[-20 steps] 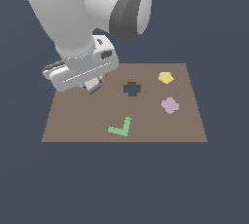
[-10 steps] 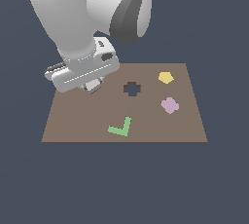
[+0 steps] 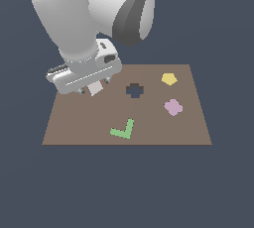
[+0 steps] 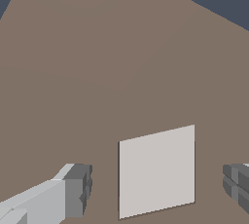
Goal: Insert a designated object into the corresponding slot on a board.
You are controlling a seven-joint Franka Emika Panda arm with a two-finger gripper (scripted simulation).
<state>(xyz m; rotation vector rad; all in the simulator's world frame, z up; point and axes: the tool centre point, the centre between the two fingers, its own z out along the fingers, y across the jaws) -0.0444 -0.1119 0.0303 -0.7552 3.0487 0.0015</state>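
The grey-beige square tile (image 4: 156, 171) lies flat in the brown board (image 3: 149, 133), at the board's far corner on the exterior view's left, and in that view only a pale corner of it (image 3: 95, 88) peeks out from under the robot's hand. In the wrist view the tile sits between the two fingers of the jaws (image 4: 158, 186), with a clear strip of board showing on each side of it, so the fingers (image 4: 78, 189) stand spread wider than the tile and touch nothing; the jaws are wide apart and hold nothing. How high the fingertips are above the board I cannot tell. The white arm comes down from the upper part of the exterior view and covers that corner of the board. The dark lobed, cross-like cut-out (image 3: 134, 90) lies near the board's middle, just to the exterior view's right of the hand. The square slot is under the tile, which sits in it; a thin dark gap shows along the tile's edge in the wrist view. A yellow five-sided piece (image 3: 169, 78) lies near the far edge on the exterior view's right, and a pink lobed piece (image 3: 173, 107) lies nearer the camera, close to it. A green L-shaped piece (image 3: 123, 130) lies towards the near edge, well apart from the tile.
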